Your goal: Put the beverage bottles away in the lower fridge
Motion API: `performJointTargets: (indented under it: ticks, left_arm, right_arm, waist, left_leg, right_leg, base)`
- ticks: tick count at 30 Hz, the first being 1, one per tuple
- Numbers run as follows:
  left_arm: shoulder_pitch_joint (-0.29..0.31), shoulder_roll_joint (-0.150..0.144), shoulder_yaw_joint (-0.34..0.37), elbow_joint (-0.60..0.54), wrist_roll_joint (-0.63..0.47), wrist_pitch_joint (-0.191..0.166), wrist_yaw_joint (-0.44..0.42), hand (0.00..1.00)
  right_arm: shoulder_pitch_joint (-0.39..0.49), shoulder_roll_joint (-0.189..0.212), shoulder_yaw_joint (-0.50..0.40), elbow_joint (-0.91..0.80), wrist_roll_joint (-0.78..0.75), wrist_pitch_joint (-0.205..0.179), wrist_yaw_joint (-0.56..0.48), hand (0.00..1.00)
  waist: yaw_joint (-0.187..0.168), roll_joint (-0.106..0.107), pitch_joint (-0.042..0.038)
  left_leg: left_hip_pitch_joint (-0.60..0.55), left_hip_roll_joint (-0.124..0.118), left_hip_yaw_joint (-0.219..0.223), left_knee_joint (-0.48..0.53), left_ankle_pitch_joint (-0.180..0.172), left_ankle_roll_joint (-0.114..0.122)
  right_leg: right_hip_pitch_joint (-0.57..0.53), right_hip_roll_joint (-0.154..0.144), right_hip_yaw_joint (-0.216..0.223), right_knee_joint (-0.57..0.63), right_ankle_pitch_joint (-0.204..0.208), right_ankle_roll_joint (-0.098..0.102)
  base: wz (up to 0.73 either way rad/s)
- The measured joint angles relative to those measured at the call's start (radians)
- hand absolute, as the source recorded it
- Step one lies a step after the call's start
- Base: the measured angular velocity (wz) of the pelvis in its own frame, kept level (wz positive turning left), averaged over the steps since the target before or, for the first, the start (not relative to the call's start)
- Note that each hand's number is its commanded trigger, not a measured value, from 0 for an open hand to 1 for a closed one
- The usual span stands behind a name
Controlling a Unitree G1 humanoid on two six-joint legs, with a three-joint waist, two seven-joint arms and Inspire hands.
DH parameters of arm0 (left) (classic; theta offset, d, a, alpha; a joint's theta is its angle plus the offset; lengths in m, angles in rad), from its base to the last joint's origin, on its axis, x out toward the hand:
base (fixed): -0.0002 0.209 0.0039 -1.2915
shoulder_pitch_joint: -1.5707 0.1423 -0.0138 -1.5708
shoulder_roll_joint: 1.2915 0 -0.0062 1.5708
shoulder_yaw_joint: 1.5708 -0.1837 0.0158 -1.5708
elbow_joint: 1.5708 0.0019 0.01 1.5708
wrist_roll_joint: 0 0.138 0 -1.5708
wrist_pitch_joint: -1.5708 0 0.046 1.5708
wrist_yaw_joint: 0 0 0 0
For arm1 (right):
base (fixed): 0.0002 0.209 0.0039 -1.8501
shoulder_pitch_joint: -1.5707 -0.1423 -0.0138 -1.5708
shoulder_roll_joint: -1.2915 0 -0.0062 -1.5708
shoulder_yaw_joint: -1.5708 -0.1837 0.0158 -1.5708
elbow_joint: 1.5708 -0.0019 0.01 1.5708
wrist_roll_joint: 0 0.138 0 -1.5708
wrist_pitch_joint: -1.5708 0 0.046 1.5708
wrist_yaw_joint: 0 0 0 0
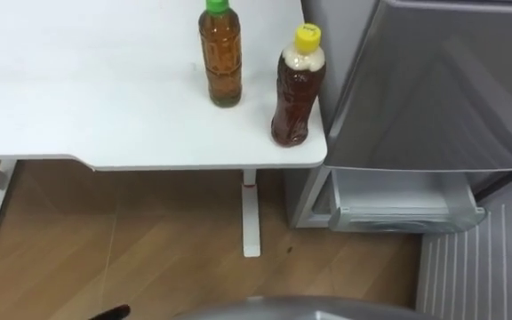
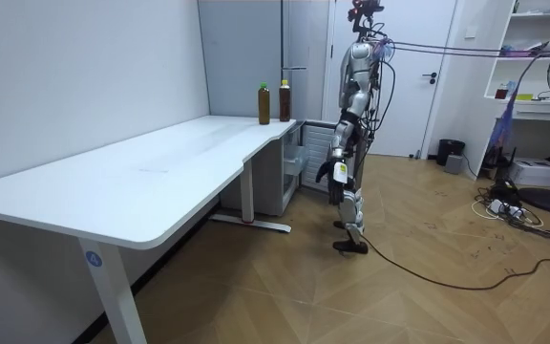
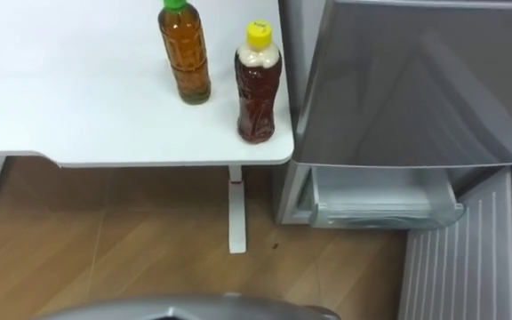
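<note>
We are seeing the left hand (image 2: 336, 172) hanging by the hip, its fingers too small to tell whether apart or together. Well away from them, the green-capped bottle (image 1: 221, 55) and the yellow-capped bottle (image 1: 298, 89) are standing on the table (image 1: 78, 107), both holding brown drink. Beside them, the fridge (image 1: 434, 89) is showing its lower drawer (image 1: 398, 200) open, its inside unclear.

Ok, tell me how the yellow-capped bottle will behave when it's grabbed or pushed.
The yellow-capped bottle looks nearly full, so it is probably heavy for its size. It is tall and narrow and stands close to the corner of the table, so a sideways push could tip it off. Its pinched waist should help fingers hold.
</note>
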State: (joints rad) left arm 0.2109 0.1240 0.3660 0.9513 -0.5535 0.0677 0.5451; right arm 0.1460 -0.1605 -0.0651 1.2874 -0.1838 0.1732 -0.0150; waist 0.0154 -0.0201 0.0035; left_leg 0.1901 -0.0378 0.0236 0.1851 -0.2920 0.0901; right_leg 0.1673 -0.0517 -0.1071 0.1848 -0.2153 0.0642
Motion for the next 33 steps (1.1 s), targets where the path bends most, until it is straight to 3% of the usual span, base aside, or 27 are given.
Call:
performJointTargets:
  ticks: [4,8,15,18,25,32,33]
  left_arm:
    - [0.0,0.001,0.059,-0.067,-0.156,-0.037,0.063,0.0]
    - [0.013,0.003,0.084,-0.142,-0.306,-0.068,0.137,0.0]
    - [0.013,0.004,0.071,-0.314,-0.308,-0.121,0.223,0.0]
    - [0.014,0.004,0.069,-0.453,-0.288,-0.137,0.274,0.0]
    - [0.008,0.009,0.062,-0.752,-0.047,-0.184,0.355,0.0]
    - [-0.026,0.018,0.061,-1.097,0.294,-0.191,0.369,0.0]
    - [-0.03,0.02,0.06,-1.126,0.305,-0.191,0.363,0.0]
  right_arm:
    - [0.013,0.001,-0.007,-0.001,0.021,-0.009,0.004,0.0]
    - [0.012,0.002,-0.039,-0.007,0.023,-0.02,0.004,0.0]
    - [0.029,0.004,-0.049,-0.031,0.007,-0.053,0.0,0.0]
    - [0.055,0.005,-0.054,-0.063,0.011,-0.053,-0.006,0.0]
    - [0.075,0.009,-0.056,-0.078,0.016,-0.062,-0.004,0.0]
    - [0.073,0.018,-0.057,-0.078,-0.01,-0.093,-0.003,0.0]
    - [0.073,0.019,-0.057,-0.078,-0.01,-0.096,-0.003,0.0]
  waist:
    - [0.021,0.01,-0.0054]
    - [0.021,0.013,-0.0054]
    - [0.013,0.035,-0.0063]
    - [0.015,0.041,-0.0065]
    - [0.008,0.039,-0.0068]
    - [0.002,0.029,-0.0051]
    - [0.0,0.029,-0.0051]
  left_leg:
    - [0.0,0.0,0.0,0.001,0.0,0.0]
    - [0.0,-0.001,-0.004,0.005,0.0,0.0]
    - [0.003,-0.002,-0.004,0.009,0.0,0.0]
    - [0.001,-0.002,-0.012,0.004,0.001,-0.002]
    - [-0.003,-0.002,-0.03,0.004,0.005,-0.007]
    - [-0.008,-0.001,-0.031,0.009,0.006,-0.008]
    - [-0.01,-0.001,-0.031,0.011,0.006,-0.008]
  right_leg:
    - [0.0,0.0,-0.001,0.0,0.0,0.0]
    - [0.003,-0.003,-0.008,0.0,0.0,0.0]
    - [0.007,-0.003,-0.008,-0.001,0.0,0.0]
    - [0.006,-0.002,-0.013,0.001,0.0,0.0]
    - [-0.003,-0.001,-0.028,0.001,0.001,-0.002]
    - [-0.007,-0.001,-0.033,0.0,0.002,-0.003]
    - [-0.006,-0.001,-0.034,0.0,0.002,-0.003]
  base:
    - [0.0]
    - [0.02]
    - [0.0]
    - [0.04]
    - [0.04]
    - [-0.01]
    - [0.0]
